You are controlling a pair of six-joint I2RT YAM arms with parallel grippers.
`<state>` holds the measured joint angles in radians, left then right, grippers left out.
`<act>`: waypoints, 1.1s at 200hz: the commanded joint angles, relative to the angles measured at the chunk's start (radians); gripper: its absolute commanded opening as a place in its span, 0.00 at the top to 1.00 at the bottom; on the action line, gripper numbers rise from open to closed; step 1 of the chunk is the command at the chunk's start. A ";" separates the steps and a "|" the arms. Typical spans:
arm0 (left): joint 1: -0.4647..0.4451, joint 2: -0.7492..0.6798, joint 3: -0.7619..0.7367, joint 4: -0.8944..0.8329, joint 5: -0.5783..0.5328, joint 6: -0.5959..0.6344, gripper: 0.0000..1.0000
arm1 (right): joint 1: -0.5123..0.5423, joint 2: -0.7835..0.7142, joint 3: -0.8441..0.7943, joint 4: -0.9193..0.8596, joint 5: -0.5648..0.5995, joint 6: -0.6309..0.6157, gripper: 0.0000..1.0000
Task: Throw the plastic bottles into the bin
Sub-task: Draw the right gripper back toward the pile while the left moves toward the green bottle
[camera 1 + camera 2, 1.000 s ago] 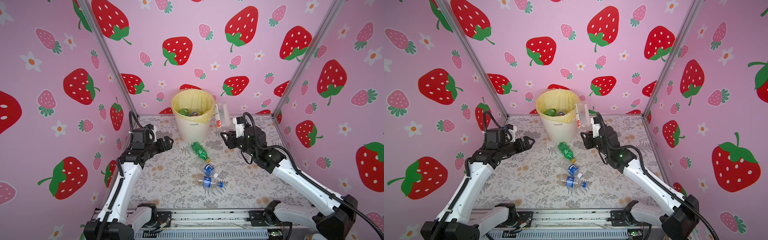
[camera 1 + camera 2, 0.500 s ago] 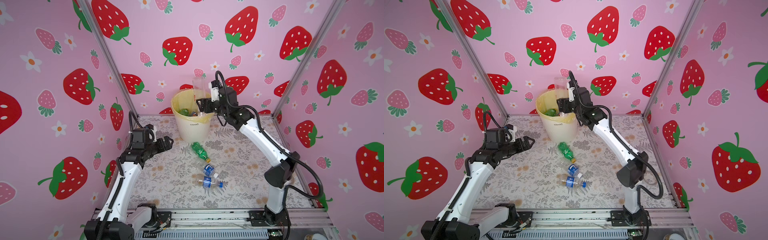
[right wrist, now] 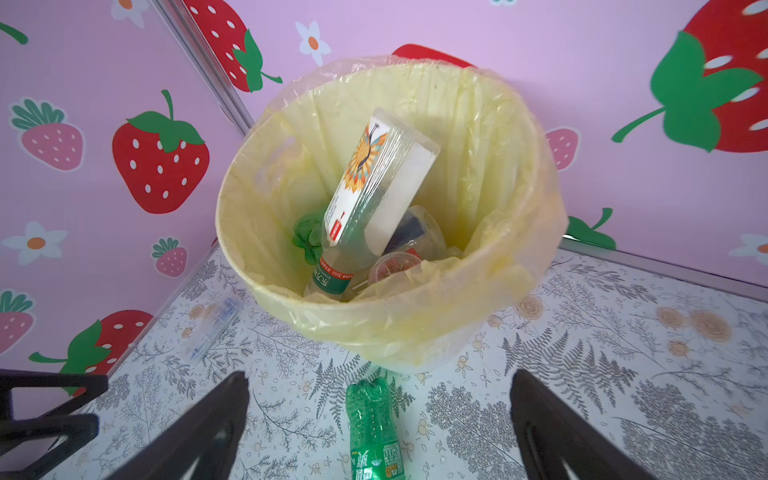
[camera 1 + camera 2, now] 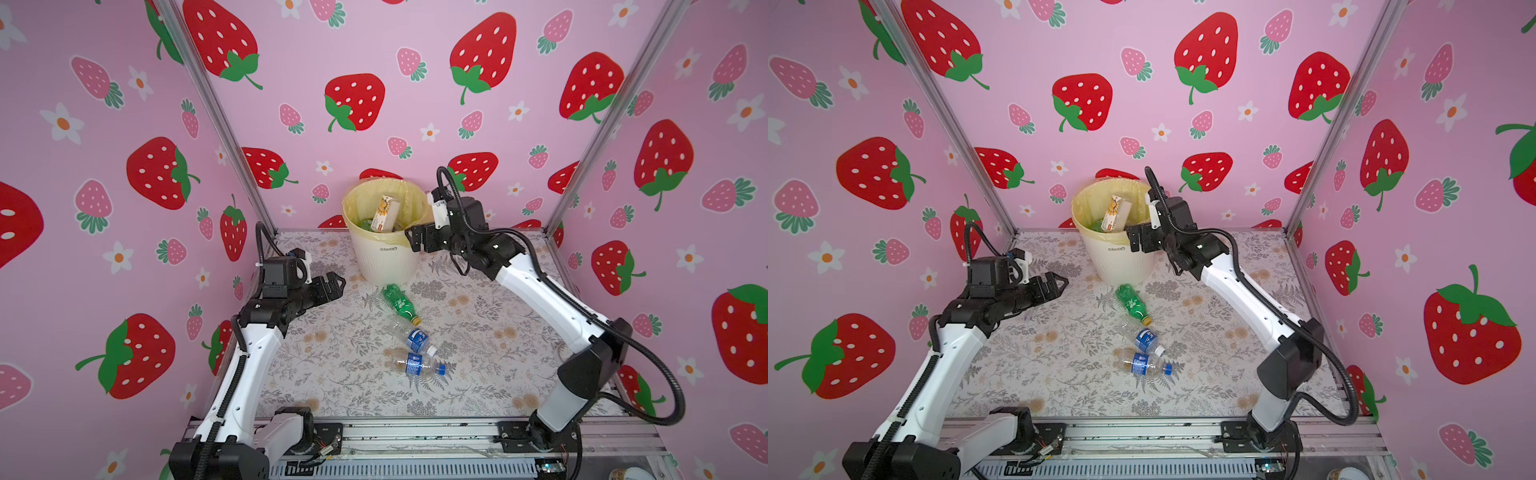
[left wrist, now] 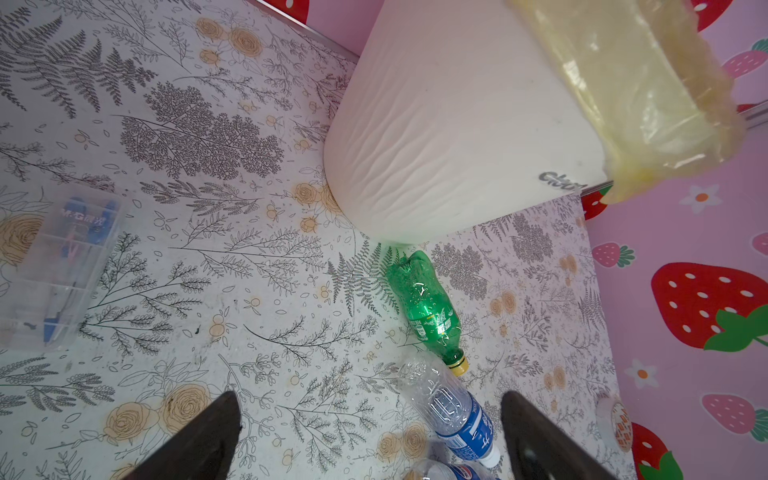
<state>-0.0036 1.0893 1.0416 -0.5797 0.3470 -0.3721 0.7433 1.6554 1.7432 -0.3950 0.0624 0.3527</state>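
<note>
The white bin (image 4: 388,253) (image 4: 1121,259) with its yellow liner stands at the back of the table. A clear bottle with a white and orange label (image 4: 384,212) (image 3: 374,187) leans inside it, on top of other bottles. My right gripper (image 4: 415,239) (image 3: 380,377) is open and empty just off the bin's right rim. On the table in front of the bin lie a green bottle (image 4: 399,302) (image 5: 428,307) (image 3: 374,432), a clear white-capped bottle (image 4: 413,336) (image 5: 453,411) and a clear blue-capped bottle (image 4: 419,365). My left gripper (image 4: 334,286) (image 5: 372,401) hangs open and empty to their left.
A clear plastic case with blue contents (image 5: 58,266) (image 3: 212,328) lies on the table left of the bin, near the wall. Pink strawberry walls and metal posts (image 4: 220,124) close the table on three sides.
My right gripper carried the labelled bottle from right of the bin up over its mouth and opened. The bottle now rests in the bin and the gripper has moved back beside the rim. The left arm stayed still.
</note>
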 commanded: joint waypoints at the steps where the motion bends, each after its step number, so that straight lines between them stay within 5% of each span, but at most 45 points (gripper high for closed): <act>1: 0.008 0.008 0.003 0.011 0.019 -0.005 0.01 | -0.004 -0.099 -0.111 0.059 0.062 -0.017 0.01; 126: 0.008 0.017 -0.009 0.024 0.034 -0.013 0.01 | -0.030 -0.381 -0.652 0.156 0.074 0.095 0.01; 220: -0.048 0.022 -0.014 0.024 -0.028 -0.054 0.01 | -0.034 -0.539 -0.861 0.164 0.075 0.163 0.01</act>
<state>-0.0185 1.1057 1.0378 -0.5602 0.3550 -0.4019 0.7170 1.1587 0.9276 -0.2470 0.1295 0.4839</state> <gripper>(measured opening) 0.990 0.994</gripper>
